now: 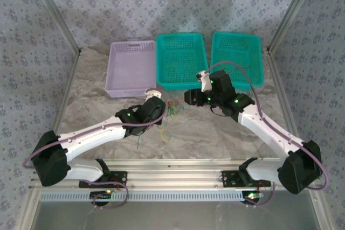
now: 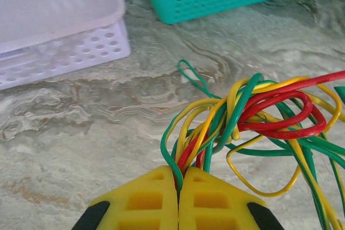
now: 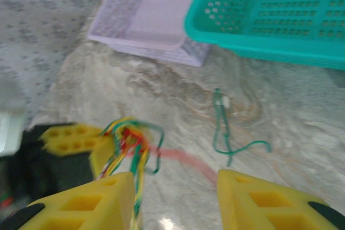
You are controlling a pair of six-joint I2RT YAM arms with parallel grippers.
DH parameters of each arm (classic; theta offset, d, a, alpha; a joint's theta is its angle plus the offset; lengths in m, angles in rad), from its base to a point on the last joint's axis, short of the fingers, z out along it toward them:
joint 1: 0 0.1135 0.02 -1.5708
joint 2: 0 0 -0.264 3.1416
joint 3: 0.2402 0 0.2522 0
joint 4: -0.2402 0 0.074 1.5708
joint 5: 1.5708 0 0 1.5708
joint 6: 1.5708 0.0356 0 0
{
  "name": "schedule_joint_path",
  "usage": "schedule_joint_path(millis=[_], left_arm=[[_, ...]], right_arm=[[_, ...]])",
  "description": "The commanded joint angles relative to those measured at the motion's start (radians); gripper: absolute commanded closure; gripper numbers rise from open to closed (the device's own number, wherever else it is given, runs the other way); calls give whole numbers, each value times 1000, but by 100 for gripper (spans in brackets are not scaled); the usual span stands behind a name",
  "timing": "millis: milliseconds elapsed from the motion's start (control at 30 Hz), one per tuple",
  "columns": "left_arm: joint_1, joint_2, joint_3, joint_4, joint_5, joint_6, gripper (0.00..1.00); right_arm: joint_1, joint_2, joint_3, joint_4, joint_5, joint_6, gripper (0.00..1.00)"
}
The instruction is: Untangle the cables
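The cables (image 2: 253, 106), a bunch of red, yellow and green wires, are gathered over the marbled surface (image 2: 81, 133), near the front of the baskets. The jaws of the left gripper (image 2: 178, 181) are pressed together on several strands at one end of the bunch. The jaws of the right gripper (image 3: 175, 179) are spread apart, and the bunch is seen running close beside one of them. A single green wire (image 3: 223, 127) is laid apart on the surface, near the teal basket (image 3: 269, 14), with a lilac basket (image 3: 151, 9) set beside it.

Illumination: bright, diffuse, even.
Shadows: soft, faint.
Right wrist blur: the cables (image 3: 126, 144) were rendered smeared.
Left wrist focus: a sharp picture was obtained.
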Motion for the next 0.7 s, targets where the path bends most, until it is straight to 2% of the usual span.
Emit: schedule_joint_path(millis=[0,167,300,500,667], left_arm=[[3,5,68,-1,25,-66,100],[4,14,88,34,49,-94,100],[4,-1,97,40,72,-113,100],[4,-19,94,46,81,-143,100],[7,-32,94,45,76,-155,100]], right_arm=[[49,-33,-26,74,-84,22,54],[126,-3,-55,71,-22,-6,54],[136,-7,-110,112,44,-2,56],[157,7,-121,132,79,-16,57],[179,3,-109,79,158,-62,59]])
